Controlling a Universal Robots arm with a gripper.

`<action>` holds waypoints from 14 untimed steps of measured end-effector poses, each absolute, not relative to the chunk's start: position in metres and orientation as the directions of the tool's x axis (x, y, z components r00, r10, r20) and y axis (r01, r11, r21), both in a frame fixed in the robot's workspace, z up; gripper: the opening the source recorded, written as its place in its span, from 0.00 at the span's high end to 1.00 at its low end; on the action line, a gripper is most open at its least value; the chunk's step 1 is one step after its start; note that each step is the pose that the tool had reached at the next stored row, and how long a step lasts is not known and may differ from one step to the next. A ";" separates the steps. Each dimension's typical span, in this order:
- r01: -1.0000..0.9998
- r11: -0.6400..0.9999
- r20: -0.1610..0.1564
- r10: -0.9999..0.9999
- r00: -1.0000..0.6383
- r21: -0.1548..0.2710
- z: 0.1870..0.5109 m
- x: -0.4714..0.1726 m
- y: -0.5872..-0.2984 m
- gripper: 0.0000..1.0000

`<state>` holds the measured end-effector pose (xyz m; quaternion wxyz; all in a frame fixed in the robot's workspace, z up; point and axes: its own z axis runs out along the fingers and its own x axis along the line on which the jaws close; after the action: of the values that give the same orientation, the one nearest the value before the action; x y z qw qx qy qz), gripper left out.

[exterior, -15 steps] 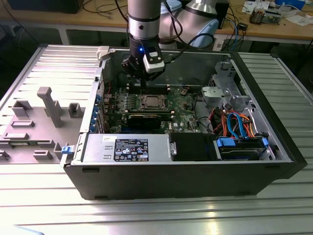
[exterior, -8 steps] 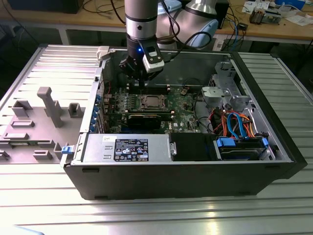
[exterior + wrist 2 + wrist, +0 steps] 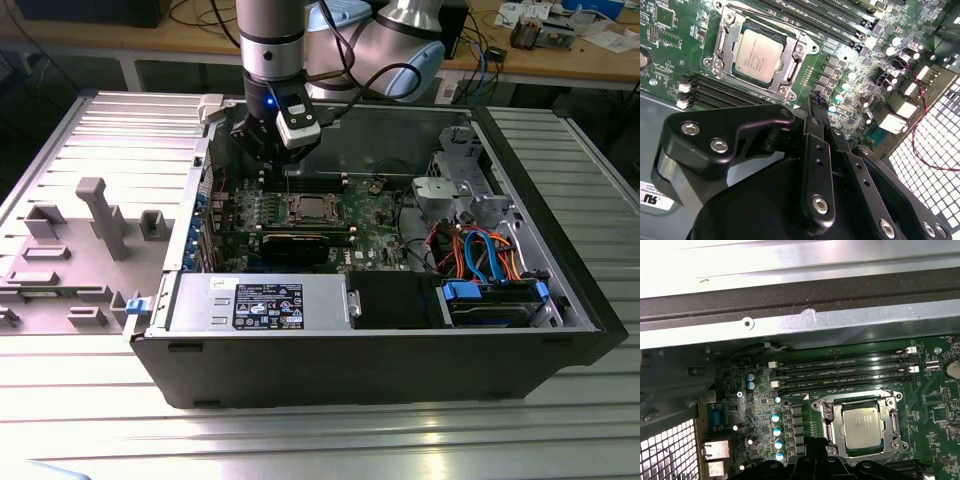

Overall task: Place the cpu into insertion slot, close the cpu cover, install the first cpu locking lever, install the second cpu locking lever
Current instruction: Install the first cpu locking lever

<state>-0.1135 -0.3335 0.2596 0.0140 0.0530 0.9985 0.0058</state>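
Black gripper (image 3: 819, 102), pressed together and empty, hung above a green circuit board (image 3: 670, 47); the silver chip (image 3: 758, 53) sat beneath its lowered metal cover (image 3: 792, 65).

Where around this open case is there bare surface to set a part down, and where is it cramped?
Free: ribbed table in front of the case and along the exterior view's right. Crowded: grey fixtures on the exterior view's left; inside, cables and the hand above the board.
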 end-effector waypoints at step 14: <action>0.037 0.999 -0.027 0.037 -0.999 0.013 0.259 -0.114 -0.333 0.89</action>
<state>-0.1137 -0.3335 0.2593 0.0138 0.0185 0.9997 0.0062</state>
